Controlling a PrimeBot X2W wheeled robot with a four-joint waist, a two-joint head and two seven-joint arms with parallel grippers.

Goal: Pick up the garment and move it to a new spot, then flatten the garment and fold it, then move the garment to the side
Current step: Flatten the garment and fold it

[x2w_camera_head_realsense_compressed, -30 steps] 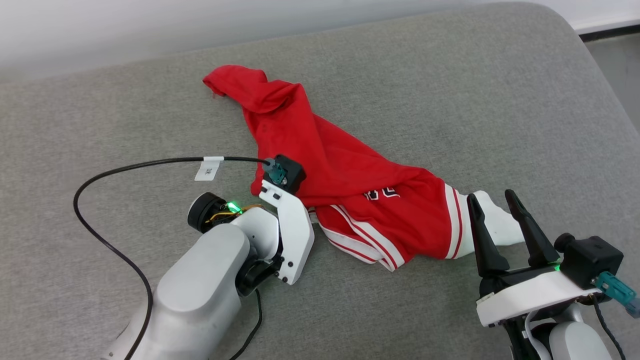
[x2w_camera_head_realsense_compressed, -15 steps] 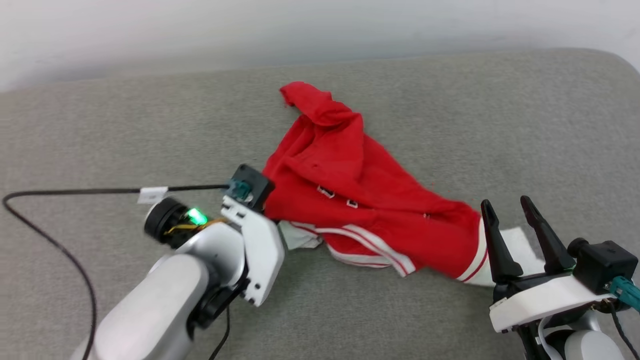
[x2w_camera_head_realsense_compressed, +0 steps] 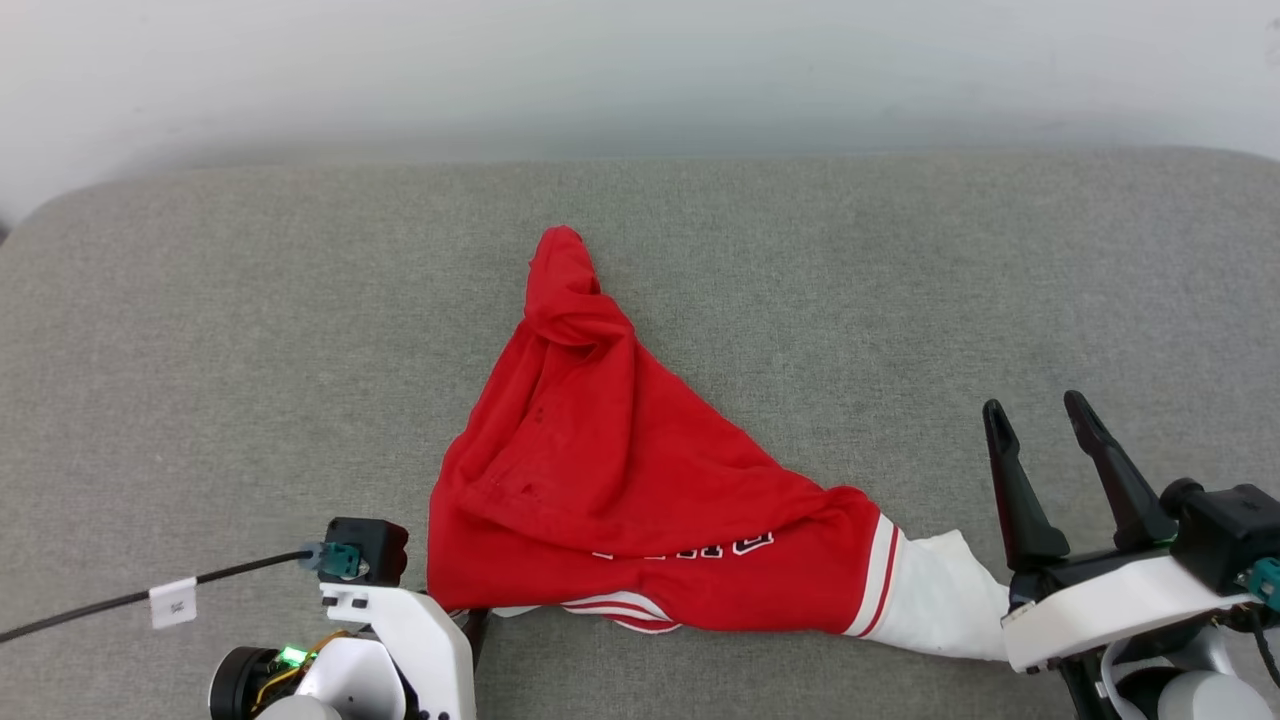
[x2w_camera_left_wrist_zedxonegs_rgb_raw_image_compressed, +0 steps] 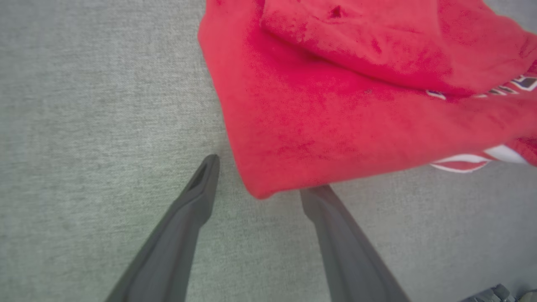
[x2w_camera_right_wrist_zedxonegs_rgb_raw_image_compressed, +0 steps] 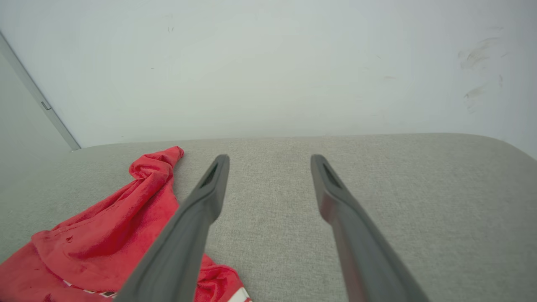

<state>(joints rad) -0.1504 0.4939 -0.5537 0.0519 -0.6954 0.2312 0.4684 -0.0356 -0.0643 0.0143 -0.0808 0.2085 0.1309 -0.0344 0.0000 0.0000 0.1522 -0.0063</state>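
Observation:
The garment, red with a white sleeve and stripe trim, lies crumpled in a rough triangle on the grey cushion. A strip of black-and-white print shows along its near fold. My left gripper stands open at the garment's near left corner. That red corner lies in the gap and covers the tip of the right finger. My right gripper is open just right of the white sleeve, holding nothing. In the right wrist view my right gripper points over bare cushion, with the garment to its left.
A pale wall runs behind the cushion's far edge. The cushion's corners are rounded at the far left and far right. A black cable with a white tag trails left from my left wrist.
The head camera has swung, shifting the whole picture. My left gripper, shut on the garment's edge before, has opened and let go. The garment now lies in a triangle closer to me.

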